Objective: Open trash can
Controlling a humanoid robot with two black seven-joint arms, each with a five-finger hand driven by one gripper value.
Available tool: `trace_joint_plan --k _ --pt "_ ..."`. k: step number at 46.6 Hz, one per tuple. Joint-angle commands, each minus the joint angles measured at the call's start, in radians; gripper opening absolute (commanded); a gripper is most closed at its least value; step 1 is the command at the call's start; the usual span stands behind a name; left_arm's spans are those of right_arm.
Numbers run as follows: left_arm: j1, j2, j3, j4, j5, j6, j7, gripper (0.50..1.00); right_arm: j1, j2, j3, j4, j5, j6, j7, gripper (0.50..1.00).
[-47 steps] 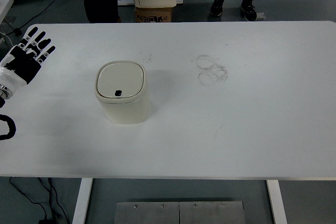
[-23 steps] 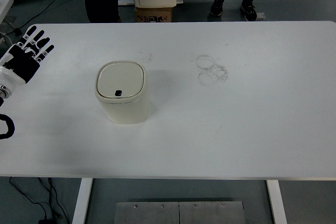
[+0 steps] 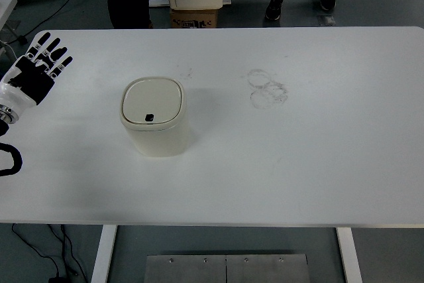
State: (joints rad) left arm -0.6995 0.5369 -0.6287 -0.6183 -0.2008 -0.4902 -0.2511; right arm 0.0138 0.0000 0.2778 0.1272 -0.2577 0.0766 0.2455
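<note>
Nearest the camera, bare table [image 3: 265,183] is seen, with nothing lying on it. Left of centre stands the can [image 3: 154,118], upright, lid [image 3: 152,101] shut flat; a small dark button [image 3: 150,118] is seen at the lid's near edge. The task is judged not begun: the can is untouched. At the left edge, level with the can's far side and well apart from it, the left hand [image 3: 34,72] is held over the table, fingers spread flat, nothing grasped. The right hand is not in view. The step in hand is judged to be the approach. A reach rightward over the lid is called for next, probably with one fingertip brought down on the button. Nothing stands between hand and can. Further off, faint ring marks [image 3: 267,88] are noted right of the can. Beyond the far edge, a cardboard box [image 3: 194,16] and a person's shoes [image 3: 298,3] are seen, clear of the work.
</note>
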Motion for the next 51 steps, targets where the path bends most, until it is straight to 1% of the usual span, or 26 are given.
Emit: trace_joint_plan --k 1,16,23,29,36,51 --pt "0.0 0.002 0.0 0.0 0.0 -0.001 0.0 1.0 0.0 0.0 0.0 0.0 0.0 0.0 0.0 0.991" --pt "0.006 0.003 0.007 0.002 0.0 0.004 0.001 1.0 0.0 0.0 0.0 0.0 0.0 0.0 0.0 0.991" --pt "0.005 0.009 0.011 0.0 0.0 0.035 0.004 1.0 0.0 0.0 0.0 0.002 0.0 0.0 0.0 0.991" --pt "0.002 0.015 0.011 -0.005 0.001 0.032 0.004 1.0 0.0 0.0 0.0 0.0 0.0 0.0 0.0 0.991" --pt "-0.009 0.029 0.012 -0.034 0.001 0.033 0.006 1.0 0.0 0.0 0.0 0.0 0.0 0.0 0.0 0.991" --pt "-0.02 0.066 0.027 -0.044 0.011 0.035 0.006 1.0 0.0 0.0 0.0 0.0 0.0 0.0 0.0 0.991"
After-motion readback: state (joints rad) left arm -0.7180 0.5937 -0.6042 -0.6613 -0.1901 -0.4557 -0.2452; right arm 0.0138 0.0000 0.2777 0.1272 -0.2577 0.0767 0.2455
